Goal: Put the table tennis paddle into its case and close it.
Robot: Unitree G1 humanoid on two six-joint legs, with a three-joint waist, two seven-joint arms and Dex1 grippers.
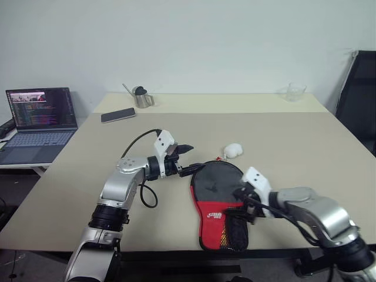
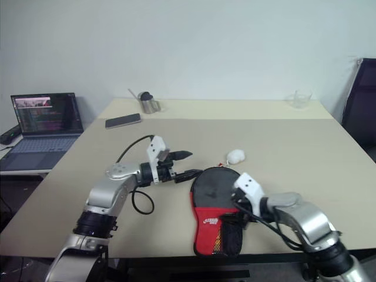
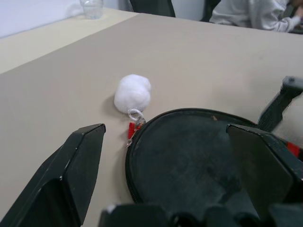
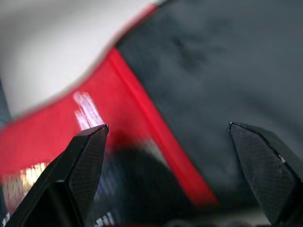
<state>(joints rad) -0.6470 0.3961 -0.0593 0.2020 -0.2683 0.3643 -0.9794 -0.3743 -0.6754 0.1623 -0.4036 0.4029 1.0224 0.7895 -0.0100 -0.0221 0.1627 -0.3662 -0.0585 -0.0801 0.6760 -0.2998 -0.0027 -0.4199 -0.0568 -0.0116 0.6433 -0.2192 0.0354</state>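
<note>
The case (image 1: 217, 194) lies flat on the table near the front edge, its black round part farther away and its red part with the white logo (image 1: 215, 215) and mesh nearer. The table tennis paddle is hidden. My left gripper (image 1: 189, 160) is open, level with the table, just left of the case's black round end (image 3: 189, 156). A white fluffy ball (image 3: 133, 92) hangs from the red zip pull (image 3: 132, 128) at that end. My right gripper (image 1: 238, 204) is open and tilted down over the right side of the case (image 4: 189, 61), where black meets red.
At the back of the table (image 1: 294, 135) are a dark phone (image 1: 117, 115), a metal cup (image 1: 142, 98) and a clear glass (image 1: 295, 92). An open laptop (image 1: 41, 117) stands on a side table to the left. A black chair (image 1: 358, 100) stands at the right.
</note>
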